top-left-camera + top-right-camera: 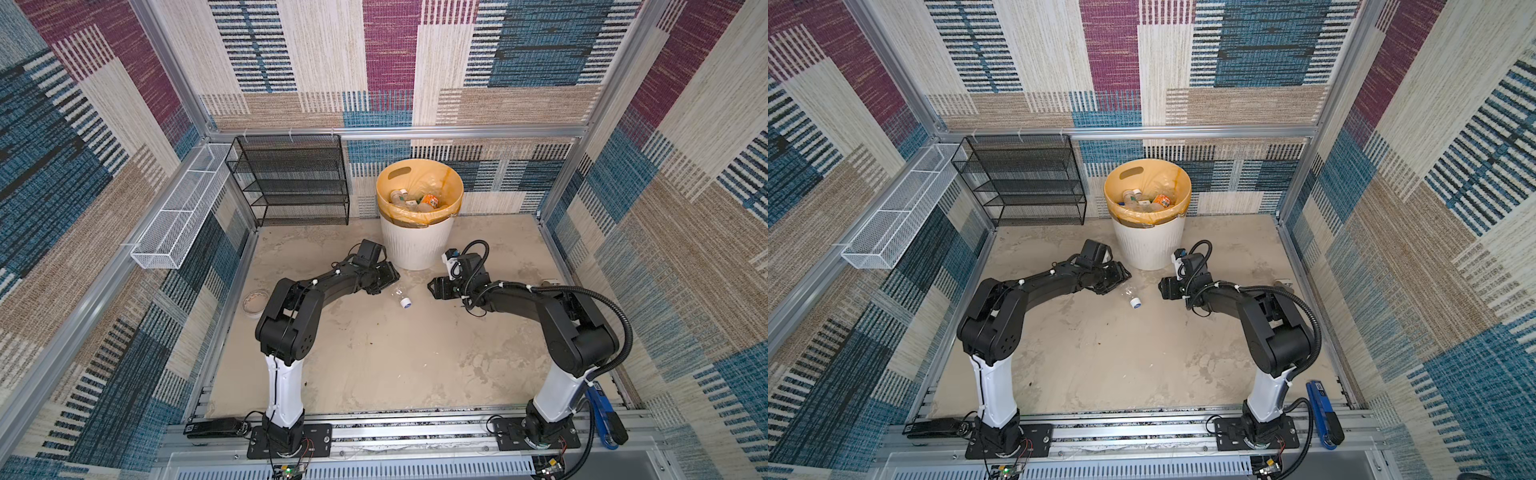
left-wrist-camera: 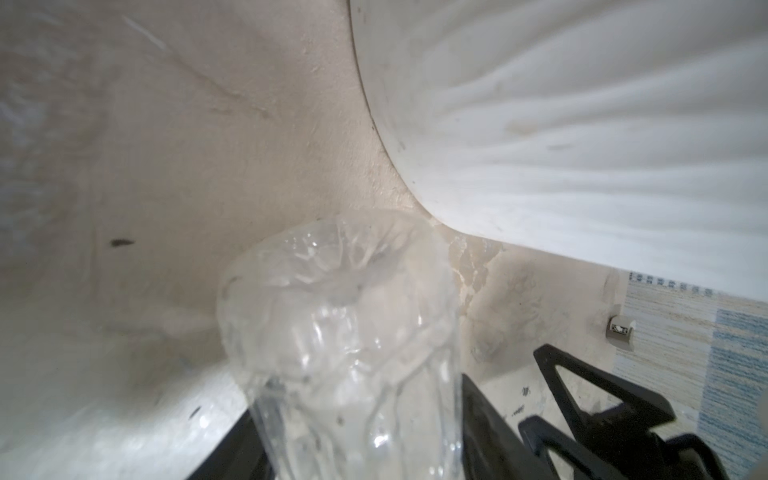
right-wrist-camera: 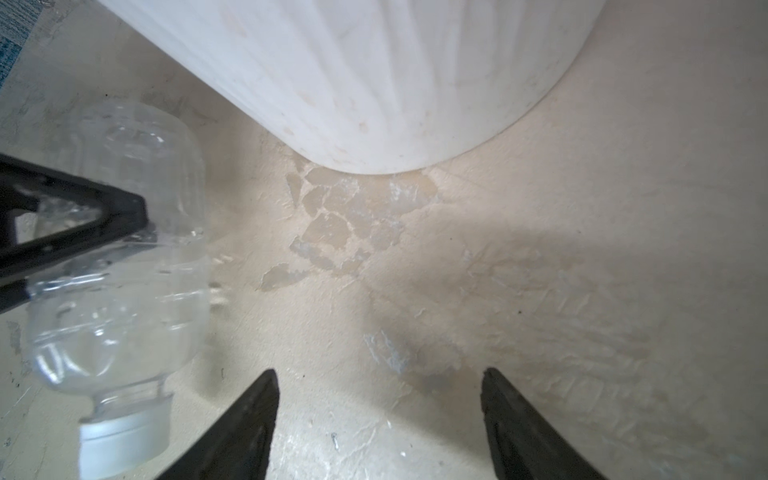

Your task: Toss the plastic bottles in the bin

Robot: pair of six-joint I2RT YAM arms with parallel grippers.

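bin: round white ribbed bucket, upright at the back middle of the table, lined with an orange-yellow bag folded over its rim.
bin contents: several bottles lie heaped at the bottom, one with an orange label; their number cannot be told.
clear bottle: lies on its side on the table just in front of the bin, between the two grippers; its white-and-blue cap points toward the near edge.
left gripper: low over the table at the bottle's base end; in the left wrist view the bottle fills the gap between the fingers, which sit close against its sides; whether they are clenched on it cannot be told.
right gripper: released, its fingers spread wide with only bare table between them; in both top views it sits to the right of the bottle, apart from it.
tape roll: flat on the table beside the left arm's elbow, well apart from the bottle.
black mesh rack: against the back wall, left of the bin.
white wire basket: along the left wall, beside the rack.
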